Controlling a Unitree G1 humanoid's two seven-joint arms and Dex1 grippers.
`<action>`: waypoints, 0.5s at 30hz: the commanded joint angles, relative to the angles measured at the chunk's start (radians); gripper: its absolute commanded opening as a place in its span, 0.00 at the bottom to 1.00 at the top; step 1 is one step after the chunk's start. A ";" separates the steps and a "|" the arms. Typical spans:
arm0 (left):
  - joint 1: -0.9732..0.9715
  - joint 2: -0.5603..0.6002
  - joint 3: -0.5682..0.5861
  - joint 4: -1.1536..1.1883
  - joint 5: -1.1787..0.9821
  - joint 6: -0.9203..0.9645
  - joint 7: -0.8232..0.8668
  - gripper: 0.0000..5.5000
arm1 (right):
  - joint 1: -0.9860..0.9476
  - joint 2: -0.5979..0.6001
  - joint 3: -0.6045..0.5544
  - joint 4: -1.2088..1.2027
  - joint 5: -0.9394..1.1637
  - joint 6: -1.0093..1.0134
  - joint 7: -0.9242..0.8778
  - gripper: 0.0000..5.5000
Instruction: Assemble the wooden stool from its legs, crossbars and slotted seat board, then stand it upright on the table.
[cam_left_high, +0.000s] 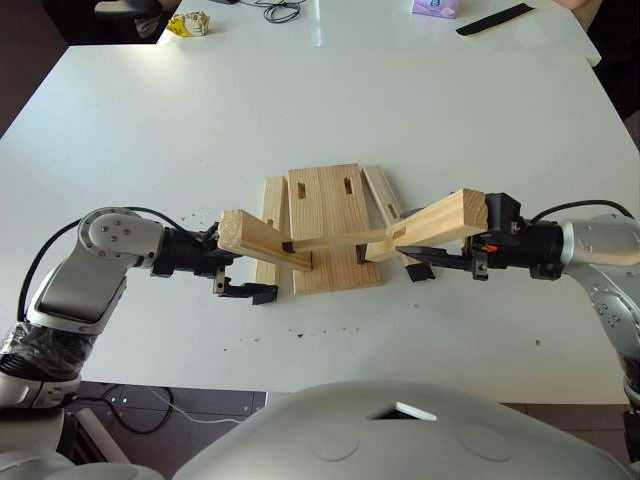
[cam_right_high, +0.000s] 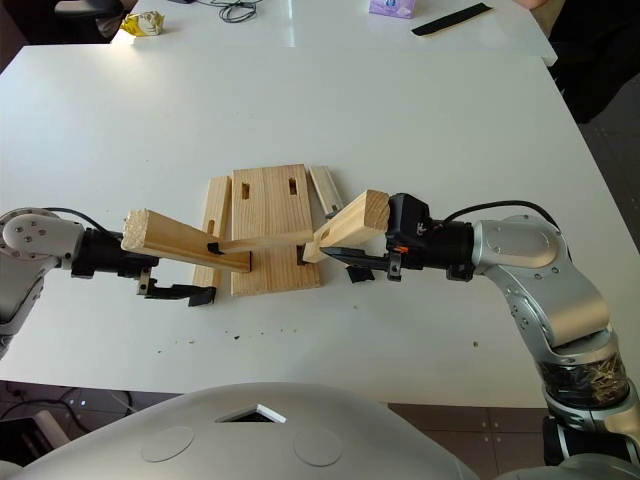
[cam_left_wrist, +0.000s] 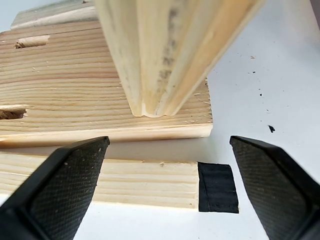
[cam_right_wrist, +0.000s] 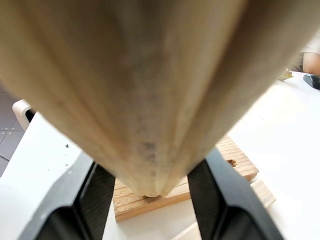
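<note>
1. Step in hand, as judged: joining the frame. Two legs, joined by a crossbar, stand up from the seat, which lies flat on the table.
2. Right claw: closed on the right leg. The wrist view shows both fingers pressed against its sides.
3. Left claw: wide, holding nothing. Its fingers stand well apart, and the left leg passes above them, not between. That leg's lower end is at the seat.
4. Crossbar: runs between the two legs, partway along their length. Whether its ends are fully home cannot be seen.
5. Loose parts: left bar lies just beside the seat. Right bar lies at the seat's other edge, partly under the right leg.
6. Progress, as judged: early. Seat not fully fitted, stool not upright.
7. Next move, as judged: the left claw should close on the left leg, then both claws press inward along the crossbar's line. Risk: the unheld leg may tip or twist out of the joint.
</note>
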 joint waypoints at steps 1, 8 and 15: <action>-0.029 -0.015 -0.014 -0.011 0.008 0.019 0.018 0.82 | 0.043 -0.024 0.022 -0.027 0.005 0.025 0.009 0.37; -0.003 -0.031 -0.016 -0.044 0.010 0.034 0.060 0.82 | 0.069 -0.063 0.004 -0.058 0.042 0.043 0.023 0.37; -0.004 -0.056 -0.026 -0.070 0.006 0.059 0.098 0.82 | 0.049 -0.084 0.038 -0.063 0.045 0.048 0.033 0.37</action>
